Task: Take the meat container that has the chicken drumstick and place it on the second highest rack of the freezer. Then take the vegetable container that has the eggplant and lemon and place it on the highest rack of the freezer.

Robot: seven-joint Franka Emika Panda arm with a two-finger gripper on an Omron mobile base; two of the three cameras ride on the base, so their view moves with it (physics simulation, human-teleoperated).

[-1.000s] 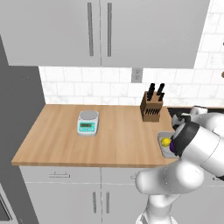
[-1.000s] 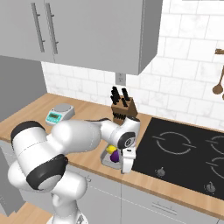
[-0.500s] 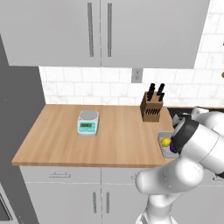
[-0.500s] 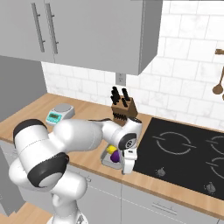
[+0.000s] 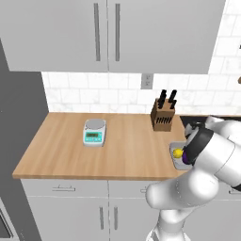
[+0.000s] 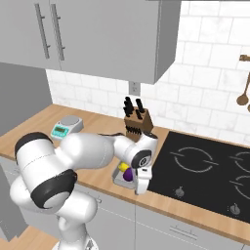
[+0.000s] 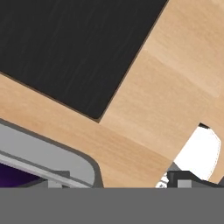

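So the arm is bent down low over the vegetable container (image 6: pixel 118 177), a shallow grey tray sitting at the right end of the wooden counter (image 5: pixel 70 150), right at the front edge and just beside the black cooktop (image 6: pixel 205 166). You can see the lemon (image 5: pixel 177 153) in the left base view and the eggplant (image 6: pixel 126 167) tucked next to the wrist in the right base view, so this is the second container of the task. It's on the counter, not lifted, so that half isn't done yet. As for the drumstick container, I can't say whether it's on its shelf, since only a dark grey slab at the far left of the left base view might be the freezer and its inside is out of sight. The gripper (image 6: pixel 140 186) hangs at the counter's front edge by the tray. The hand view looks down at a rounded grey corner of the tray with a sliver of purple, and the fingertips show near the bottom, set wide apart, so the jaws stand open, but I can't tell whether they touch the rim. A kitchen scale (image 5: pixel 94 132) and a knife block (image 5: pixel 163 115) sit further back.
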